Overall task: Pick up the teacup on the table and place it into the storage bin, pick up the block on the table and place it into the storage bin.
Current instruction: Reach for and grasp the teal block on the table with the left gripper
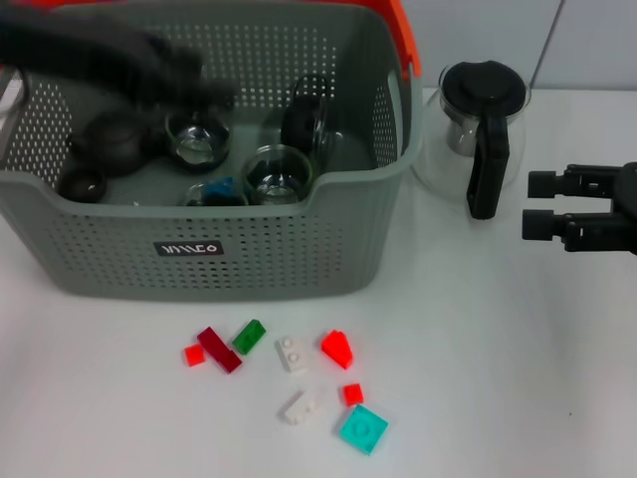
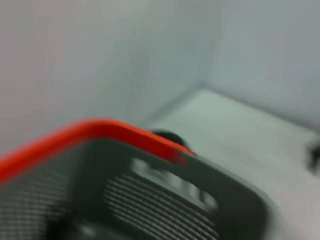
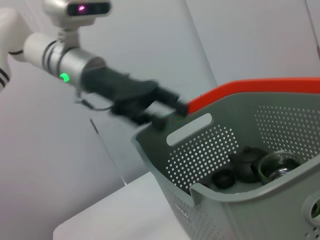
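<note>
Nearest the robot, on the white table (image 1: pixel 518 378), lay small plastic blocks: a teal square block (image 1: pixel 362 429), two white ones (image 1: pixel 299 406), several red ones (image 1: pixel 336 348), a dark red bar (image 1: pixel 219 350) and a green block (image 1: pixel 249 336), all apart from one another, with bare table around them and well below both hands. Beyond them stood the large grey perforated plastic storage bin (image 1: pixel 219 254) with an orange handle (image 1: pixel 400 30). Inside it sat clear glass teacups (image 1: pixel 278 172), a dark teapot (image 1: pixel 109 144) and a small dark cup (image 1: pixel 82 185). The left hand (image 1: pixel 204 85) hung blurred over the bin's inside, above a glass teacup (image 1: pixel 198 139); it was partly open. The right hand (image 1: pixel 539 206), fingers spread and holding nothing, hovered over open table beside the bin, just next to a glass pot with a black lid (image 1: pixel 481 119).
</note>
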{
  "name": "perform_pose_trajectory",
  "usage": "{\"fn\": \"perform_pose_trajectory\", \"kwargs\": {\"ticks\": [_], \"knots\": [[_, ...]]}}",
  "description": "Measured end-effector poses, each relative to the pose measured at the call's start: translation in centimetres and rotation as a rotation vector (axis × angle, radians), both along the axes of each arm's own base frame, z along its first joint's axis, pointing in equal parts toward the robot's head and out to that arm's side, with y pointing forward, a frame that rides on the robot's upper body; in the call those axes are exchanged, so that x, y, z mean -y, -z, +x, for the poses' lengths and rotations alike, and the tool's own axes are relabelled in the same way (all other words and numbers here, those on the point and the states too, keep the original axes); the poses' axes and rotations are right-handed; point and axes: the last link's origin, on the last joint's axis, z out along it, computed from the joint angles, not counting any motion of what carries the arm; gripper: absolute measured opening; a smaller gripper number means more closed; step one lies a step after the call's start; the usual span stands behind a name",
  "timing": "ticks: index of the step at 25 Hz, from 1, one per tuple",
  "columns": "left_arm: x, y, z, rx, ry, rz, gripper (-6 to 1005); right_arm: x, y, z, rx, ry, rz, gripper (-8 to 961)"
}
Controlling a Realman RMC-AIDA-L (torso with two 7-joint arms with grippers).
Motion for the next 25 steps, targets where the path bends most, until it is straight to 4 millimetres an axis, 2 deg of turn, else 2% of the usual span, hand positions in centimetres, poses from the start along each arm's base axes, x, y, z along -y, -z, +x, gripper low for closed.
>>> {"fn": "perform_pose_trajectory", "kwargs": {"ticks": [5,13,25], "knots": [[3.1,1.1,0.2,-0.087,0.13,-0.19,714,0.2,-0.1,0.3,-0.001,0.008,0.002,821],[4.3,3.9,0.5,-0.158,0.205,-0.306,730,0.1,0.0,0.2,0.0,0.006,0.001,822],[5.7,10.6,1.5,-0.297,0.332,-0.465,727,0.1,0.1,0.1,-0.005,0.013,-0.006,822]]}}
